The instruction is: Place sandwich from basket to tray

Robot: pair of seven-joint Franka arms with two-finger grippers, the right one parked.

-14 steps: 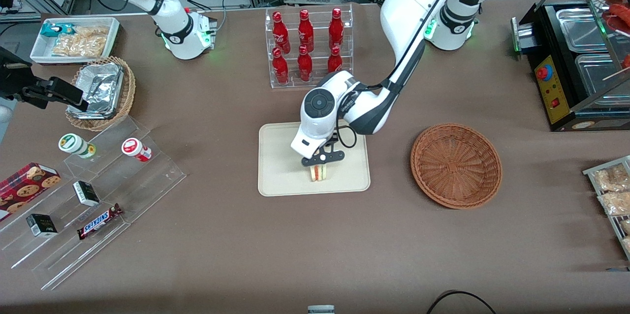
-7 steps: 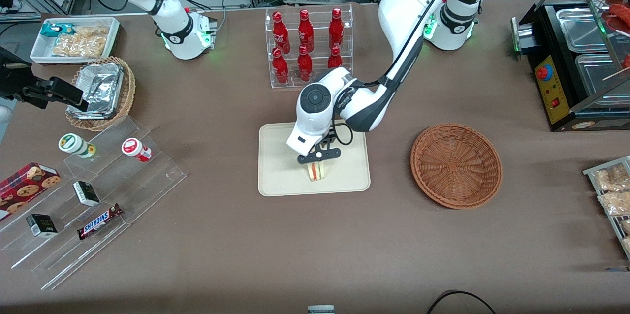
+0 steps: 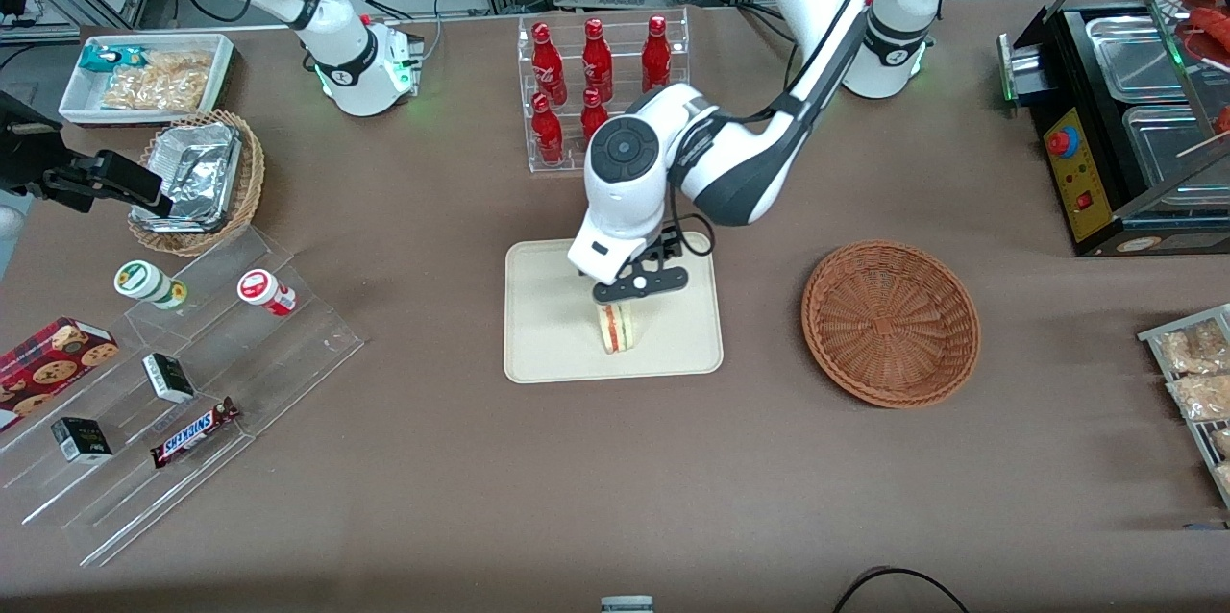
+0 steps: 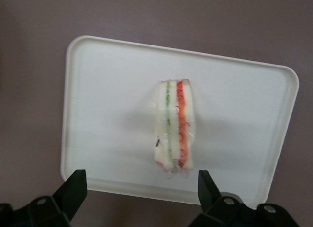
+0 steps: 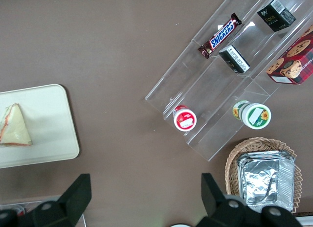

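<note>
The gripper (image 4: 142, 188) has lifted clear, fingers spread wide and empty — the sandwich (image 3: 618, 328) stands on the tray (image 3: 548, 344), seemingly settled; the basket (image 3: 891, 322) is empty; placing looks done.

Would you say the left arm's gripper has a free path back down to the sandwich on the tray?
Probably yes: the gripper hangs open directly above the sandwich, which stands alone on the tray, with nothing between them.

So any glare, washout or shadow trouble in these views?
Left wrist view: the tray looks washed-out white, yet the sandwich layers stay crisp under the open hand. Front view: even light, soft shadow beside the basket; green base lights glow.
</note>
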